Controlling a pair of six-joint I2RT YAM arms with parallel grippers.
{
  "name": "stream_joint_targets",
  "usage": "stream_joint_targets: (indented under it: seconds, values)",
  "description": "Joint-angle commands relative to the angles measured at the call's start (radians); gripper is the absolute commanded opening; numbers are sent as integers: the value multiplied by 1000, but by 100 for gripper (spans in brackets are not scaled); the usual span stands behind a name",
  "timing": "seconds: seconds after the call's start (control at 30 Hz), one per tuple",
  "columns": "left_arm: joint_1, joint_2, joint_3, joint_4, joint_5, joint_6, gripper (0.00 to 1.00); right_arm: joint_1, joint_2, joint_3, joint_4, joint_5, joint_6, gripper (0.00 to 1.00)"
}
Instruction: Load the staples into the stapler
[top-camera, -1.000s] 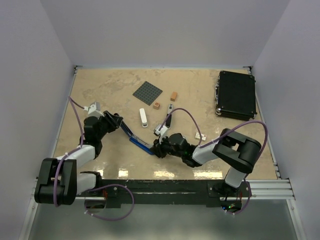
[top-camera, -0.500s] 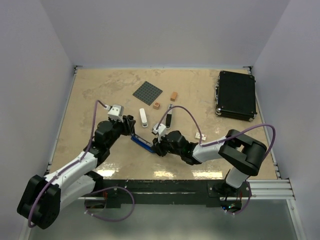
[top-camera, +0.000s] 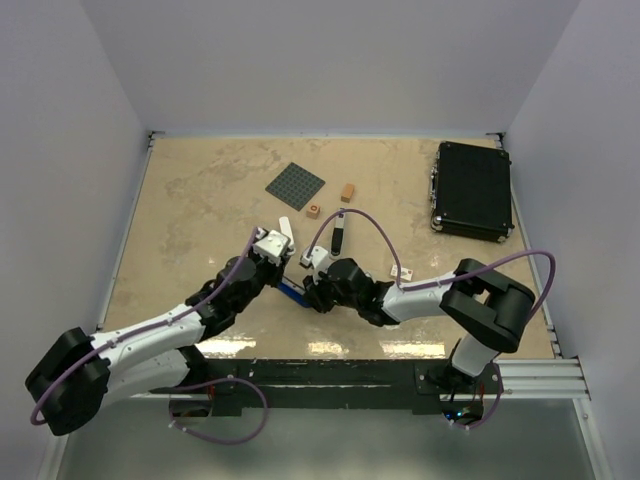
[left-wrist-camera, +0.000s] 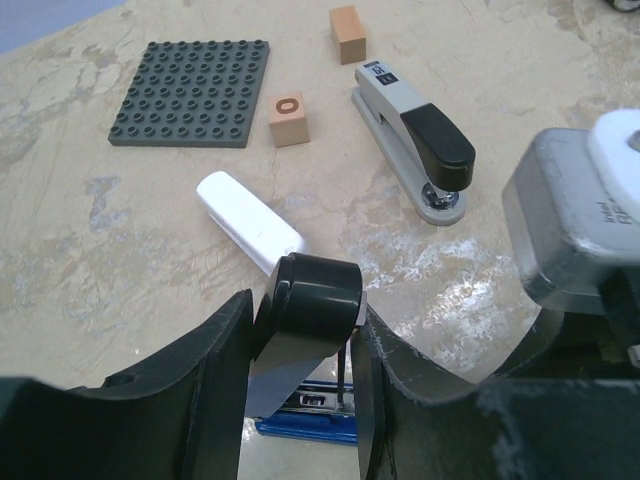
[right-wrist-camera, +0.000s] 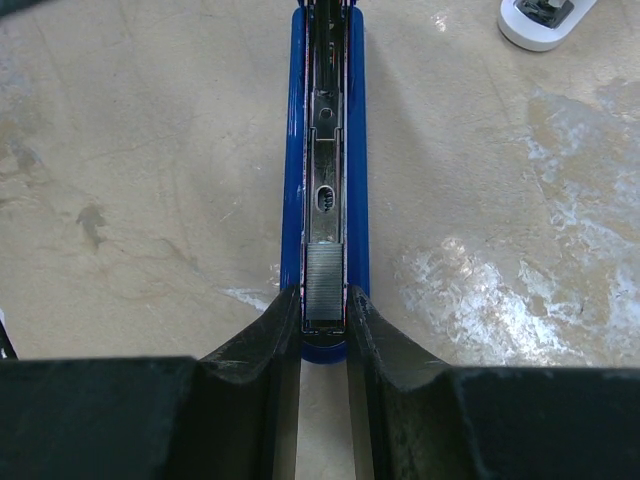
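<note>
While the blue stapler (top-camera: 291, 289) is lying open on the table (top-camera: 190, 210) between the two arms, the left gripper (left-wrist-camera: 303, 318) is clamping its raised black lid (left-wrist-camera: 315, 292), fingers pressing on both sides. The right gripper (right-wrist-camera: 323, 300) is pinching the near end of the metal channel, fingers almost together. A grey ridged strip (right-wrist-camera: 323, 283) is sitting in the open metal channel, right at those fingertips. The staple box (top-camera: 402, 272) is lying apart, to the right. A grey stapler (left-wrist-camera: 415, 135) and a white piece (left-wrist-camera: 250, 222) are lying just beyond.
</note>
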Motion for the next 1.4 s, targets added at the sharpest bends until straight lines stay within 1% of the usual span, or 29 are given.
stream_joint_targets:
  seconds: [0.0, 0.03, 0.13, 0.23, 0.43, 0.53, 0.57, 0.73, 0.77, 0.83, 0.87, 0.93, 1.17, 1.23, 1.33, 1.37]
  values:
    - [-145, 55, 43, 42, 255, -208, 17, -1, -47, 107, 166, 71, 13, 0]
    - [-177, 64, 46, 45, 252, -208, 17, -3, -49, 109, 168, 74, 14, 0]
    - [-228, 99, 56, 63, 252, -210, 18, -1, -49, 121, 163, 86, 14, 0]
    - [-260, 127, 64, 85, 268, -207, 19, -3, -44, 133, 163, 89, 17, 0]
    - [-296, 159, 72, 113, 317, -208, 26, -1, -32, 161, 160, 86, 17, 0]
    - [-300, 159, 72, 122, 350, -204, 33, -3, -32, 170, 157, 84, 19, 0]
    - [-300, 159, 72, 125, 360, -202, 38, -3, -32, 172, 157, 84, 19, 0]
    - [-302, 148, 70, 131, 377, -208, 48, -3, -24, 180, 162, 83, 22, 0]
    - [-302, 142, 69, 131, 374, -211, 53, -3, -23, 180, 162, 84, 23, 0]
    - [-302, 135, 67, 128, 361, -217, 59, -3, -21, 176, 163, 84, 24, 0]
    - [-302, 126, 67, 125, 358, -222, 64, -4, -20, 175, 163, 83, 24, 0]
    - [-302, 116, 67, 120, 348, -231, 69, -3, -17, 170, 163, 81, 25, 0]
    - [-297, 66, 67, 61, 266, -260, 79, -3, -9, 153, 153, 86, 25, 0]
    - [-281, 47, 61, 44, 248, -274, 81, -3, -6, 147, 145, 97, 25, 0]
    - [-233, 0, 34, 31, 281, -308, 85, -11, -4, 134, 131, 106, 24, 0]
    - [-219, -16, 24, 33, 294, -322, 89, -12, -4, 133, 123, 106, 25, 0]
